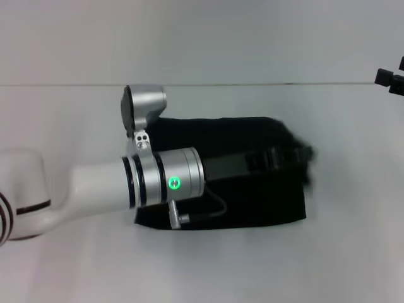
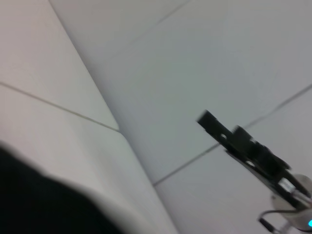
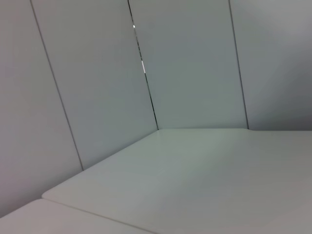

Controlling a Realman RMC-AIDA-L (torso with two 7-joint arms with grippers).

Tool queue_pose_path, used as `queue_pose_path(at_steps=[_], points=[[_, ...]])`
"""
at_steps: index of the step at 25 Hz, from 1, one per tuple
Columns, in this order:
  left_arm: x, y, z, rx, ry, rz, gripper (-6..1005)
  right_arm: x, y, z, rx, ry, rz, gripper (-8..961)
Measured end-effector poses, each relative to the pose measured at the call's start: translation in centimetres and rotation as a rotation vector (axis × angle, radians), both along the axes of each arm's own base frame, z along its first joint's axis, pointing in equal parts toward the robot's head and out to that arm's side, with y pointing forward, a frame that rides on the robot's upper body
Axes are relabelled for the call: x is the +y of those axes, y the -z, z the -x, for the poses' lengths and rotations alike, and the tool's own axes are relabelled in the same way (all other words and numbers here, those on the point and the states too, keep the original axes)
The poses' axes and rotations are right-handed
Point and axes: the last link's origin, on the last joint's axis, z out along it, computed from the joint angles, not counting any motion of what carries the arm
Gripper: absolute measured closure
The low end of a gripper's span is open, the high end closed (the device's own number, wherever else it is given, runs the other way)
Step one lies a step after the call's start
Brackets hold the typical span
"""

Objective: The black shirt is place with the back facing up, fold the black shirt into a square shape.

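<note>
**A:** Anyone else watching this? The left gripper (image 1: 291, 154) is sitting right of centre in the head view, stretched out over the far right edge of the black shirt (image 1: 252, 199). It's black on black and smeared, but it's most likely pinching cloth, not just hovering there.

**B:** Same here, most likely a pinch. The left arm (image 1: 113, 183) comes in from the lower left and covers a good chunk of the shirt's near-left side. The shirt itself is mid-frame on the white table (image 1: 202, 265), already a compact, roughly rectangular bundle, wider than it is deep. No lettering showing.

**A:** And the right gripper (image 1: 392, 77)? I only see a black bit poking in at the upper right edge of the head view, well away from the shirt. It also turns up in the lower right of the left wrist view (image 2: 243, 146). Can't read whether it's open or closed either.

**B:** Looks parked to me. My guess is we're late in the job, on one of the last folds, working that right edge.

**A:** Agreed. With cloth in the left gripper, the next move is to open and let it go at the right edge, laid flat so the bundle squares up.
</note>
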Motion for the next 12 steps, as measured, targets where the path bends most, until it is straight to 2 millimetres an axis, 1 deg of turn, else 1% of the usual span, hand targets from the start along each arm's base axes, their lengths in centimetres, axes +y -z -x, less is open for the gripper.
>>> queue_pose_path(at_steps=[3,5,8,10,12], points=[[-0.8,-0.1,-0.6,-0.029,0.059,0.027,824,0.0,0.2,-0.1,0.001,0.018,0.02,39],[-1.6,-0.6,-1.4,-0.082,0.135,0.05,819,0.1,0.4,-0.1,0.009,0.043,0.045,39],[-2.0,-2.0,-1.9,-0.133,0.225,0.042,706,0.3,0.7,-0.1,0.025,0.099,0.096,39],[-1.7,-3.1,-1.4,-0.13,0.249,0.01,631,0.5,0.9,0.0,0.041,0.158,0.153,39],[-1.1,-4.0,-0.4,-0.097,0.246,-0.037,559,0.9,1.3,0.2,0.039,0.21,0.211,39]])
